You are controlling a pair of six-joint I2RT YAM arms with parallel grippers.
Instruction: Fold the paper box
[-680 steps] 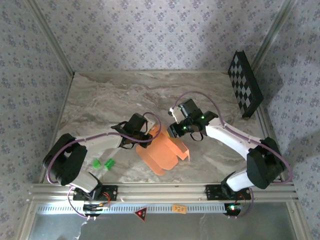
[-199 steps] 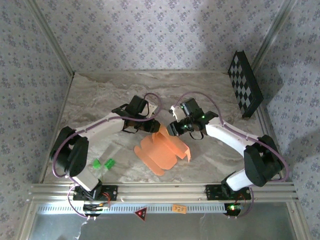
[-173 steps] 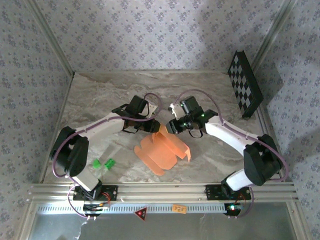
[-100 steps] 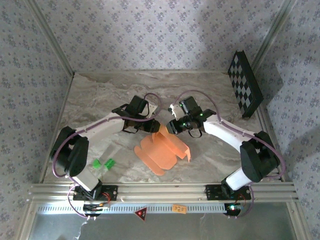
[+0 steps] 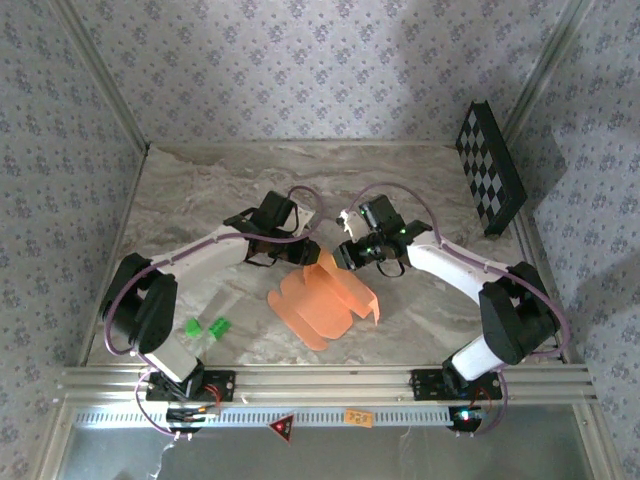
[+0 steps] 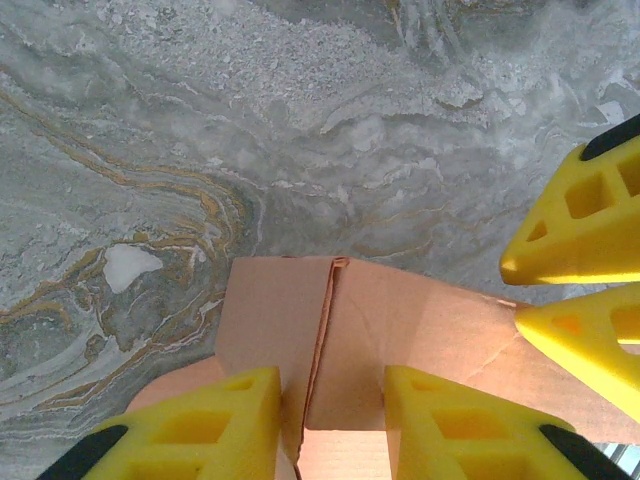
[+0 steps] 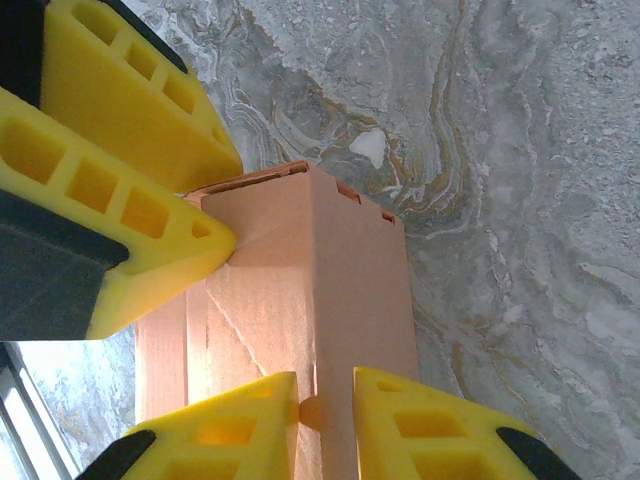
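Observation:
The salmon-orange paper box [image 5: 322, 300] lies partly folded in the middle of the marble table, its far corner raised. My left gripper [image 5: 303, 252] reaches that corner from the far left. In the left wrist view two upright panels of the paper box [image 6: 410, 320] meet at a seam between the left gripper [image 6: 330, 425] fingers, which stand open around them. My right gripper [image 5: 345, 256] comes in from the far right. In the right wrist view the right gripper [image 7: 325, 415] pinches a folded ridge of the paper box [image 7: 350, 270], and the left gripper's fingers [image 7: 130, 210] touch the same panel.
Two small green pieces [image 5: 207, 327] lie near the left arm's base. A black-and-white checkerboard panel [image 5: 490, 183] leans against the right wall. Wallpapered walls enclose the table on three sides, and an aluminium rail [image 5: 320, 380] runs along the near edge.
The right gripper's jaws have narrowed onto the raised panel over the last second. The left arm, which came round to the paper's far side earlier, has held still.

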